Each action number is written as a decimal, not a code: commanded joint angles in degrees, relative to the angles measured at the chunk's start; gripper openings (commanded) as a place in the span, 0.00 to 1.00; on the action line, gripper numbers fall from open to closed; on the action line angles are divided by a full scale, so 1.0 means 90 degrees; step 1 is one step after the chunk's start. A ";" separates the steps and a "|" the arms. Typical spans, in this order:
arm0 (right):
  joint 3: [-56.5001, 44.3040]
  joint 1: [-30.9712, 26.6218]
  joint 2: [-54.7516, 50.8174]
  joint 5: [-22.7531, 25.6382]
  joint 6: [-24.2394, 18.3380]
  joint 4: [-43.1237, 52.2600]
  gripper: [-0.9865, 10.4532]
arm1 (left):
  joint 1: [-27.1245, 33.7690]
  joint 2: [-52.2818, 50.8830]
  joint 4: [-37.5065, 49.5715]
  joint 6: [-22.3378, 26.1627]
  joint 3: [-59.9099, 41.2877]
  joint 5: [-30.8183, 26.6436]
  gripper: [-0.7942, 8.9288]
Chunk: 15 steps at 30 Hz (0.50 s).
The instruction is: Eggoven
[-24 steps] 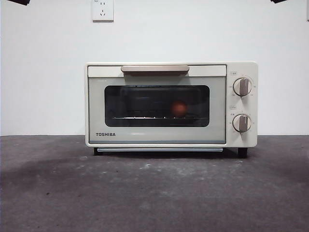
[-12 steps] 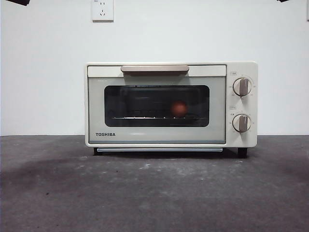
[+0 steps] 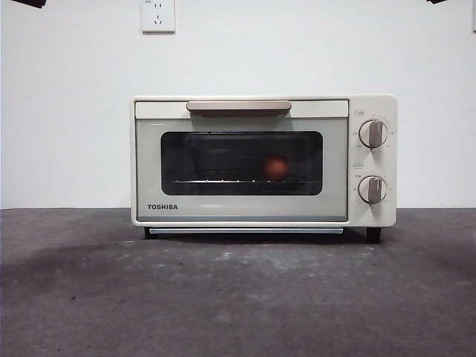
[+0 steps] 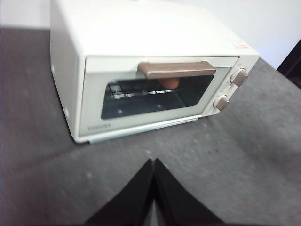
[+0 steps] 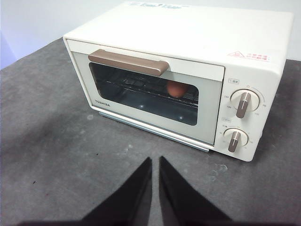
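Egg: small, smooth, orange-brown and rounded, resting on the wire rack inside the closed toaster oven, seen through the dark glass window toward its right half. The egg also appears behind the glass in the left wrist view and the right wrist view.

Toaster oven: a cream, box-shaped body with rounded corners and a matte finish, marked TOSHIBA at the lower left of the door. A flat tan bar handle spans the top of the door, which is shut. Two round grey knobs sit one above the other on the panel to the right of the door. A short black foot shows beneath the right end.

Surroundings: the oven stands on a dark grey, rough, speckled tabletop before a plain white wall bearing a white socket plate.

Left gripper: black tapered jaws pressed together, empty, above the tabletop in front of the oven, well apart from it. Right gripper: black jaws nearly together with a thin slit between them, empty, likewise clear of the oven.
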 commanded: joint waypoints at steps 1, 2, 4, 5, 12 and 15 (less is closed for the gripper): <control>0.0036 0.0058 0.0015 0.0029 -0.0053 0.0070 0.09 | 0.0265 -0.0160 0.0488 0.0894 0.0000 -0.0182 0.09; 0.0039 0.0058 0.0015 0.0029 -0.0053 0.0070 0.09 | 0.0442 -0.0257 0.0743 0.1069 -0.0097 -0.0185 0.09; 0.0036 0.0058 0.0015 0.0029 -0.0053 0.0073 0.09 | 0.0801 -0.0510 0.1239 0.1355 -0.0374 -0.0185 0.09; 0.0036 0.0058 0.0015 0.0029 -0.0053 0.0073 0.09 | 0.0998 -0.0678 0.1554 0.1450 -0.0588 -0.0185 0.09; 0.0039 0.0058 0.0015 0.0029 -0.0053 0.0070 0.09 | 0.1991 -0.2089 0.2985 0.1843 -0.2256 -0.0257 0.09; 0.0036 0.0058 0.0015 0.0029 -0.0053 0.0070 0.09 | 0.2273 -0.2667 0.2926 0.1836 -0.2817 -0.0321 0.09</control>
